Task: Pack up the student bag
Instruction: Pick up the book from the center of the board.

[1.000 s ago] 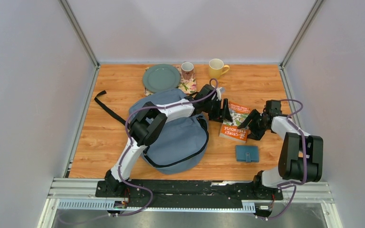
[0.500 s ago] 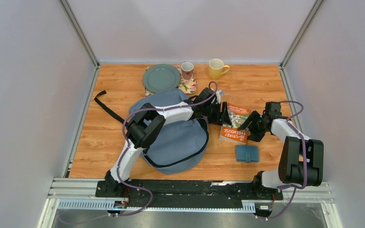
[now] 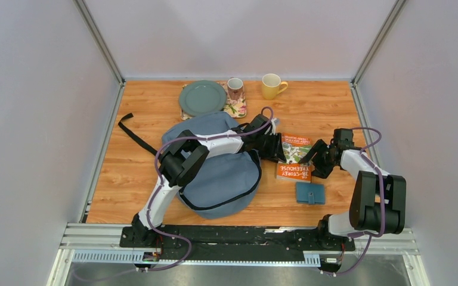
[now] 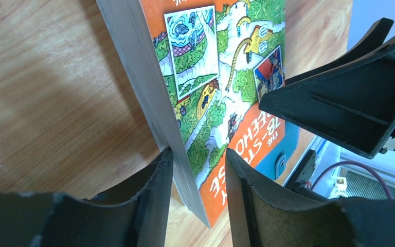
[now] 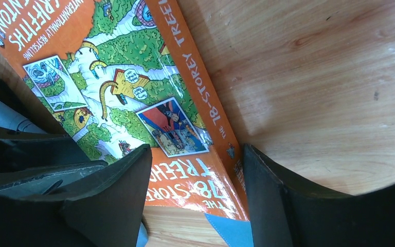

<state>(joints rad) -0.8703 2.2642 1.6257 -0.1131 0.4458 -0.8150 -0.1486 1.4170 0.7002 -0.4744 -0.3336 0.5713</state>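
1. The student bag, a grey-blue fabric backpack, is laid flat on the wooden bench. A black zip line is seen curving along its right and near sides. A black webbing strap is stretched out from its far left corner.
2. The left arm is reached across the upper part of the bag, so that the left hand is placed just past the bag's right edge.
3. An orange paperback, titled "The 78-Storey Treehouse", is found just to the right of the bag, cover up.
4. In the left wrist view the paperback's page edge is passed between the left hand's fingers. One is set against the page block on the bench side and the other above the cover. Whether the paperback is actually clamped cannot be told.
5. The right hand is held at the side of the paperback away from the bag, and its fingers are spread well apart. The spine corner lies in the gap, with one finger over the cover and the other over bare wood beyond the spine.
6. A teal wallet is laid to the right of the bag, just on the near side of the paperback and apart from it.
7. Beyond the bag's far edge, a grey-green plate and a patterned cup are set on a floral mat, which lies close to the bag.
8. A yellow mug is stood beyond the bag's far right corner, just right of the cup, with its handle turned to the right.
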